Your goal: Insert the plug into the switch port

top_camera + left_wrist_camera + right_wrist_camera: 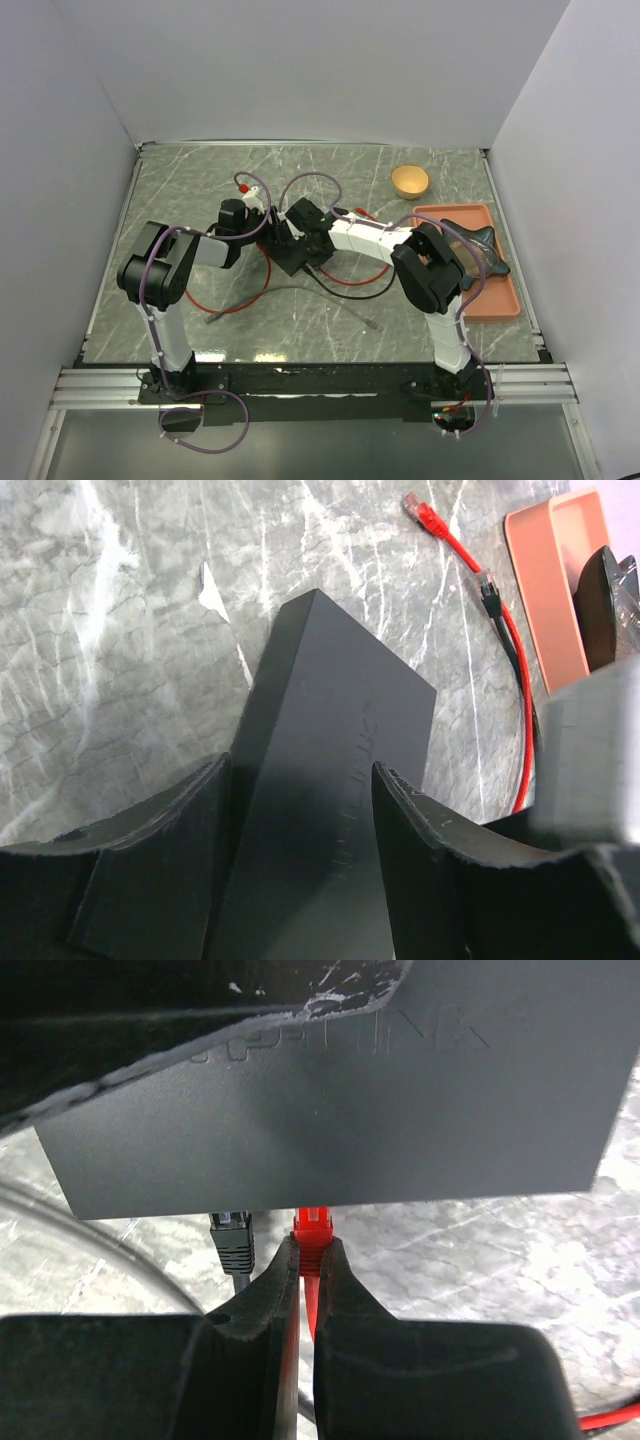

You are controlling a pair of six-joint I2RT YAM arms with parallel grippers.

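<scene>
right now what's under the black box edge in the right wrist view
A red plug and a black plug stick out from under the black box; their tips and the ports are covered by it.

The black box [400, 1110] hides the switch port and the tip of the red plug [312, 1228].

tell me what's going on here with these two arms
The right gripper pinches the red plug at its rear and holds its tip at the port edge of the black switch box, beside a dark plug already there. Whether the red one is seated is hidden. The left gripper straddles the box, a finger on each side; whether it clamps is unclear.
</scene>
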